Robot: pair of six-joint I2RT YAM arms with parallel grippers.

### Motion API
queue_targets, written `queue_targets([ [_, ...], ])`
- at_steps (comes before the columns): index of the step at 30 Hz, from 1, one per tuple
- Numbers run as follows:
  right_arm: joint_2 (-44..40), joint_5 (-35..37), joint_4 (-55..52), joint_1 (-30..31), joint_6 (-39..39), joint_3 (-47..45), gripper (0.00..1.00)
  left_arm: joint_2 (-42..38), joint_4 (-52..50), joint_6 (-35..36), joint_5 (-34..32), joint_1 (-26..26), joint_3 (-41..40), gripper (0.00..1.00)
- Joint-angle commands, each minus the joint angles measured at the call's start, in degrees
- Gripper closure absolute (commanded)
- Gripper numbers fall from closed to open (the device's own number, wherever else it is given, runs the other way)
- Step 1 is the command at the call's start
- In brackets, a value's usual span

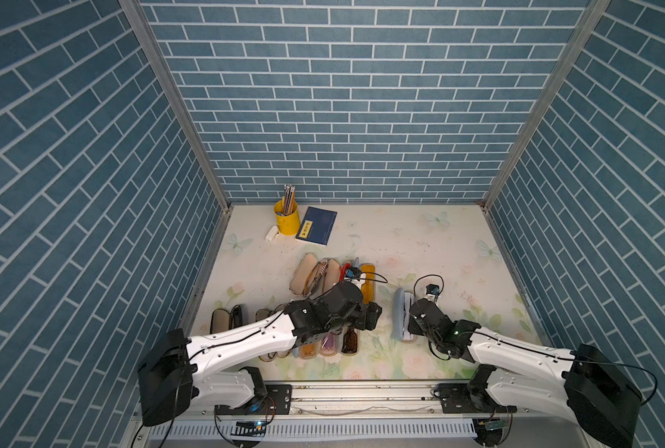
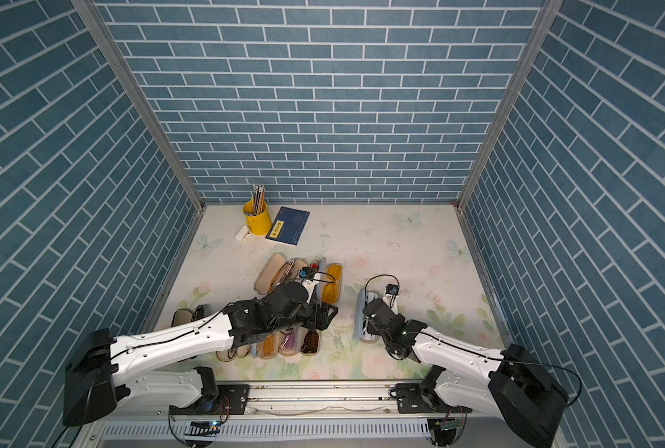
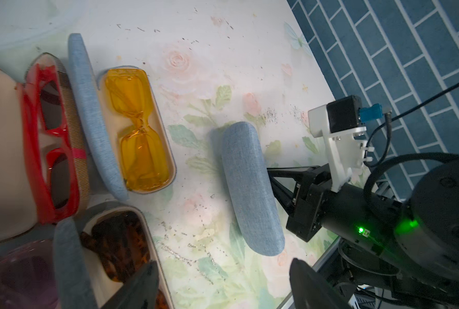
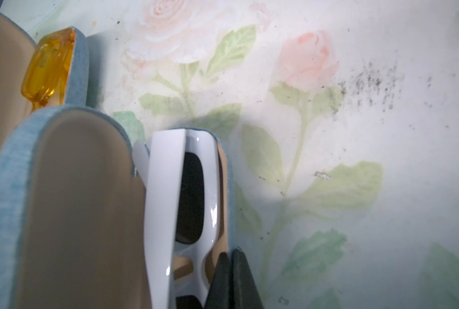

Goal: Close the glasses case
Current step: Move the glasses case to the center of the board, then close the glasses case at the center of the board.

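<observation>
The right claw (image 4: 232, 264), its fingers pressed together and gripping nothing, has its tips at the outer rim of the base of the light-blue glasses case (image 1: 400, 310), just beside the white sunglasses (image 4: 169, 203) lying inside. The lid (image 3: 249, 182) stands roughly upright along the opposite long edge, its beige lining turned towards this claw. The case rests on the flowered desk (image 4: 383, 133) in front of the right arm, apart from the cluster of other open cases (image 3: 89, 107). The left claw (image 3: 223, 283), fingers well apart and empty, hovers by that cluster, facing the lid's fabric back. Because the lid must fall towards the right claw, a good closure likely needs a push or pull high on the lid near mid-length, with the base steadied and the tips clear of the rim. One white temple near the hinge side may foul the lid.
</observation>
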Motion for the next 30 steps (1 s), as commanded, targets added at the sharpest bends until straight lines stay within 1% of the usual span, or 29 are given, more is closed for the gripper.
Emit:
queue_targets([
  [1,-0.93,-1.44,2.15,-2.22,-5.43,-0.05,0.95,2.81,5.28,0.64,2.58,-0.31,2.55,0.18],
  [6,-0.25,-3.53,2.34,-5.84,-9.4,0.69,0.94,7.06,8.42,0.48,4.12,-0.33,3.67,0.18],
  [10,-0.29,-4.92,3.22,-7.67,-10.37,0.44,0.93,10.25,12.67,-0.53,6.43,-0.28,3.78,0.22],
  [13,-0.89,-5.47,3.45,-8.32,-10.39,0.13,0.91,13.1,14.47,-1.11,7.18,-0.25,4.84,0.26],
  [20,-2.57,-6.49,3.35,-9.61,-10.94,-0.91,0.86,18.33,17.52,-1.73,8.55,-0.22,7.97,0.28],
  [30,-5.54,-7.86,1.51,-11.12,-11.74,-1.11,0.79,21.68,19.96,-2.43,8.97,0.13,9.16,0.3],
])
